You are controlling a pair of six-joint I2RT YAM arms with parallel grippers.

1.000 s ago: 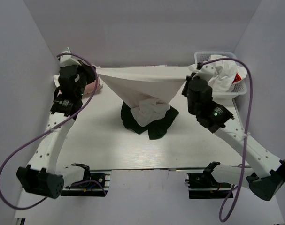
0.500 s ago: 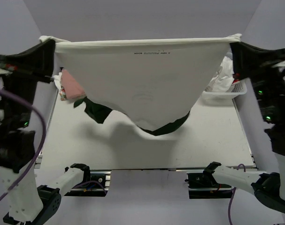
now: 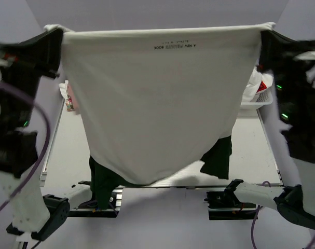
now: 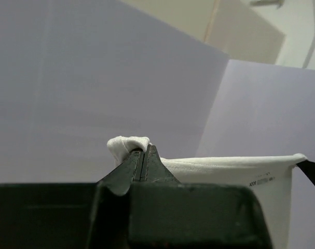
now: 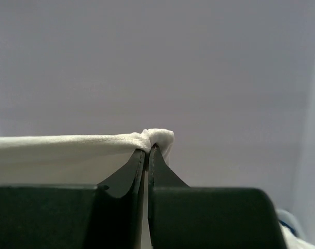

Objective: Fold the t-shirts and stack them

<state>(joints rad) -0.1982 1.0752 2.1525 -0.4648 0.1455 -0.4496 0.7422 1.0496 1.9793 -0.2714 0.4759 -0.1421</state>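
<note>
A white t-shirt with dark green sleeves (image 3: 157, 104) hangs stretched between both grippers, high above the table, its hem edge on top with small black lettering. Its green sleeves dangle at the bottom left and right. My left gripper (image 3: 57, 37) is shut on the hem's left corner, which also shows in the left wrist view (image 4: 127, 146). My right gripper (image 3: 265, 31) is shut on the right corner, bunched at the jaws in the right wrist view (image 5: 158, 137). A pink shirt (image 3: 73, 101) lies at the table's left edge, mostly hidden behind the held shirt.
A white mesh basket (image 3: 253, 104) at the right holds a white shirt with a red mark (image 3: 257, 85). The held shirt hides most of the table (image 3: 248, 150). The enclosure walls stand close on both sides.
Both grippers have lifted the shirt from the table and spread it wide. Over the last half second it rose further and swung toward the camera, with the sleeves now hanging free.
</note>
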